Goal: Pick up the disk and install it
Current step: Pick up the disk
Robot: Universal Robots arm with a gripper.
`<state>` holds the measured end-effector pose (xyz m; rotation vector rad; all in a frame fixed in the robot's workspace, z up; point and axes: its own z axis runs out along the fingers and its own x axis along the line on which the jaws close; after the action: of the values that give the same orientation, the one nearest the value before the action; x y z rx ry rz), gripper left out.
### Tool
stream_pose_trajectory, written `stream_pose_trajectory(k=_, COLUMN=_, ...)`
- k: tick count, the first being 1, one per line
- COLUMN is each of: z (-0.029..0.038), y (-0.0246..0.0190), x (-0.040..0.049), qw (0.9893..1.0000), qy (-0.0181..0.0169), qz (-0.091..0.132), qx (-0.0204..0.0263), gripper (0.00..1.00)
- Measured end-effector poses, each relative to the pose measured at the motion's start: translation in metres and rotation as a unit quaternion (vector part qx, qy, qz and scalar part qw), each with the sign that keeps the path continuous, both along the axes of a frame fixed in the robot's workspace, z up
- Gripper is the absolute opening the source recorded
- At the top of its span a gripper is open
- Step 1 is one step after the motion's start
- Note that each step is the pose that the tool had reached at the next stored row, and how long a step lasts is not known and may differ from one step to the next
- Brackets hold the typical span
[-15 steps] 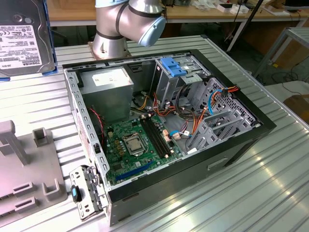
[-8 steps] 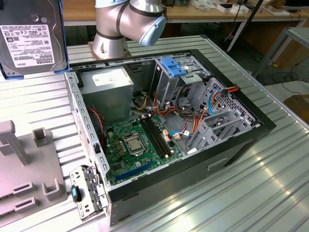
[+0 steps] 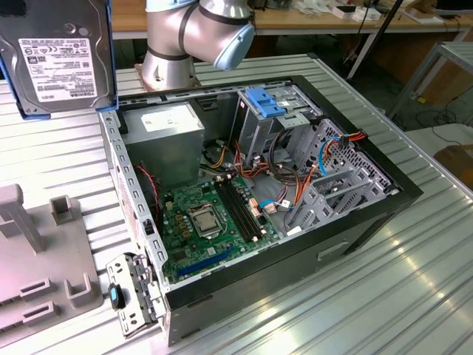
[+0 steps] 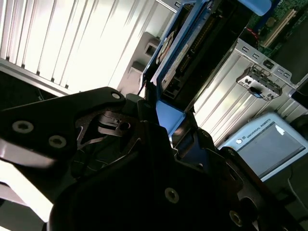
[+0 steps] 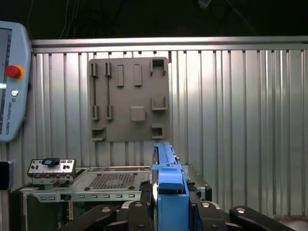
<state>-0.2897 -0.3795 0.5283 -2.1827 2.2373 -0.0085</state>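
At the exterior view's top centre, the arm [image 3: 194,33] is silver-grey and cylindrical with a pale blue cap [image 3: 235,46]. The gripper [image 5: 168,195] is black, dotted with round screws [image 4: 22,126].

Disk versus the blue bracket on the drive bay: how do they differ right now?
The grey-metal disk in its blue plastic carrier stands on edge, clamped in the tool; the blue plastic bracket lies atop the grey metal drive bay. The disk shows a labelled metal face; the bracket is plain plastic. Both carry bright blue plastic.
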Motion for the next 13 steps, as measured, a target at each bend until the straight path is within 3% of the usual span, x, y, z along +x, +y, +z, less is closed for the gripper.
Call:
stream_pose_trajectory(k=9, z=-0.0001, y=0.0000, x=0.0379, qw=1.0000, qy=0.0001, qz=-0.001, qx=0.0000, gripper=0.37)
stream_pose_trajectory(k=13, z=-0.0002, y=0.0000, x=0.0594, qw=1.0000, qy=0.0000, qz=-0.001, qx=0.0000, gripper=0.37)
